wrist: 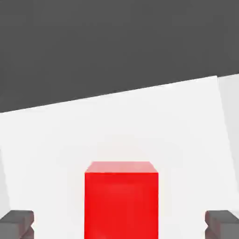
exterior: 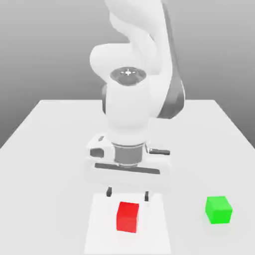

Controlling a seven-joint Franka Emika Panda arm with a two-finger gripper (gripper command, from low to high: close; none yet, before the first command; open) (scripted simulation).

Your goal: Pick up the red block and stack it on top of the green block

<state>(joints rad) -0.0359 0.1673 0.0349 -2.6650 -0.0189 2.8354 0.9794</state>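
Observation:
A small red block (exterior: 128, 216) rests on the white table near its front edge, just in front of my gripper (exterior: 127, 194). The gripper hangs above the table with its two dark fingers spread wide apart and nothing between them. In the hand view the red block (wrist: 121, 198) sits centred between the two dark fingertips (wrist: 17, 222), clear of both. A green block (exterior: 218, 209) of about the same size stands on the table toward the exterior view's right, well apart from the red one.
The white table (exterior: 45, 149) stretches back behind the arm, whose bulky white body stands over the middle. A lighter rectangular patch (exterior: 99, 224) lies under the red block.

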